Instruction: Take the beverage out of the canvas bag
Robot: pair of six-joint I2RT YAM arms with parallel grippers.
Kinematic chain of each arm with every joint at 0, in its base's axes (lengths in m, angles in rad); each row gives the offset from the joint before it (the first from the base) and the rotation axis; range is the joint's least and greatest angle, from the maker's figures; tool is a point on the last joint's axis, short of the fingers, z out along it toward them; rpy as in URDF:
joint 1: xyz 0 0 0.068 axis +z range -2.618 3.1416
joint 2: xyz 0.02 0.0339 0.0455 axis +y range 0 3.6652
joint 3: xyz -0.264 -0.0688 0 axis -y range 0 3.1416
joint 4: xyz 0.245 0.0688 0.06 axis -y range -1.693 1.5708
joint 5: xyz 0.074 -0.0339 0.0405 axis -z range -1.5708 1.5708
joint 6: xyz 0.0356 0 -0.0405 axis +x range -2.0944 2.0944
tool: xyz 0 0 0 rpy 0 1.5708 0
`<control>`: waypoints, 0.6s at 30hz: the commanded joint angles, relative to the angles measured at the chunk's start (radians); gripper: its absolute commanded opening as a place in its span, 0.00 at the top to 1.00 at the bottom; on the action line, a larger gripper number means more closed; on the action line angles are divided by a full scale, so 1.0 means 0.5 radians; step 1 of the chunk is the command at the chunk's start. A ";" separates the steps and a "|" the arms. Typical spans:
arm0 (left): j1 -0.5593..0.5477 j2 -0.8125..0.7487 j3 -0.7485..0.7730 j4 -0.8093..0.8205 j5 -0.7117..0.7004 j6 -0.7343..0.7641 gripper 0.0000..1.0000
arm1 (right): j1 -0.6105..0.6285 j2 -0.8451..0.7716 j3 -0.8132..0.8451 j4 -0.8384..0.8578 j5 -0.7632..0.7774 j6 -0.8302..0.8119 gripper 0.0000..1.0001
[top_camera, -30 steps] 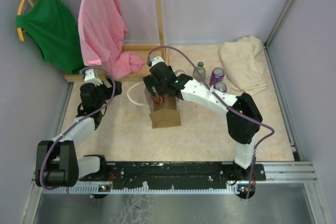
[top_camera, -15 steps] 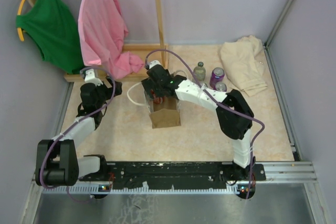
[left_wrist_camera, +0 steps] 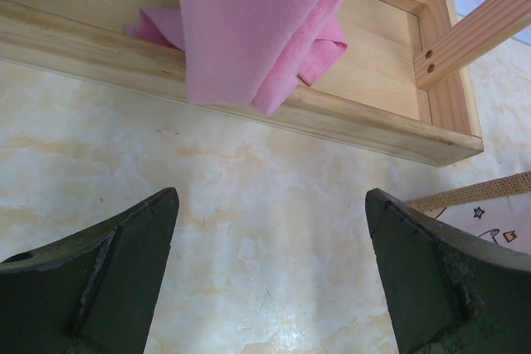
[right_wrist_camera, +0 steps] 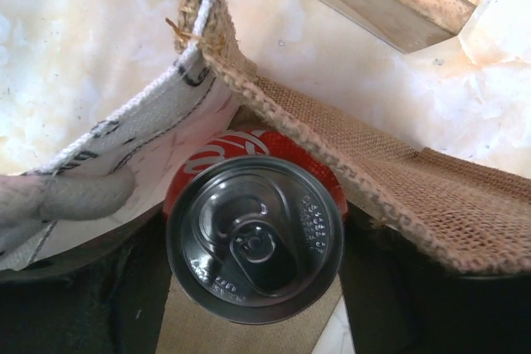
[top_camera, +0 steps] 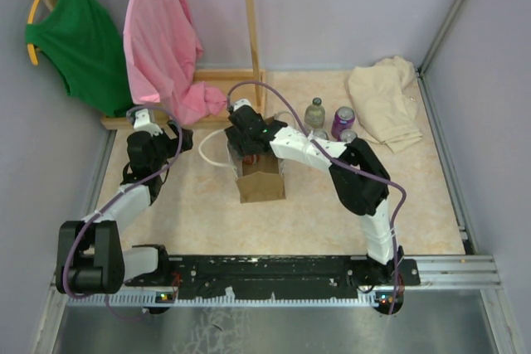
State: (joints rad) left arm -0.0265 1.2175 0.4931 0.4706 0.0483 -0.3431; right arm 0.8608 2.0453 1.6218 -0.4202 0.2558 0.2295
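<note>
Right hand (right_wrist_camera: 254, 283) clamps the red can (right_wrist_camera: 255, 234) between its fingers, inside the canvas bag (right_wrist_camera: 406, 192).

On my screen the canvas bag (right_wrist_camera: 415, 188) reads as coarse tan burlap, open-woven, rough and fraying at the corner; its lining (right_wrist_camera: 158, 122) is a smoother white cloth with black print; the handle (right_wrist_camera: 75, 196) looks like soft white cord, slightly fuzzy; the can (right_wrist_camera: 255, 238) inside has a bright, glossy metal lid and a shiny red painted wall; the table (left_wrist_camera: 249, 230) is a smooth cream marble-patterned surface with a low sheen; the wooden frame (left_wrist_camera: 365, 80) is pale timber, grain showing, matt; the pink cloth (left_wrist_camera: 257, 22) draped over it is soft and matt.
</note>
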 commanded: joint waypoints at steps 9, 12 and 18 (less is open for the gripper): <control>-0.009 -0.005 0.036 0.019 -0.005 0.005 0.00 | -0.017 -0.046 0.089 0.046 0.105 -0.043 1.00; -0.011 -0.010 0.033 0.016 -0.004 0.006 0.00 | -0.016 -0.075 0.116 0.044 0.069 -0.088 1.00; -0.011 -0.013 0.033 0.019 0.000 0.002 0.00 | -0.015 -0.164 0.257 -0.025 0.056 -0.176 1.00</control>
State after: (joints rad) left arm -0.0265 1.2175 0.4931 0.4706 0.0483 -0.3431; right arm 0.8600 2.0457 1.6379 -0.4473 0.2668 0.1951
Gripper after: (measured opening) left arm 0.998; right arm 0.663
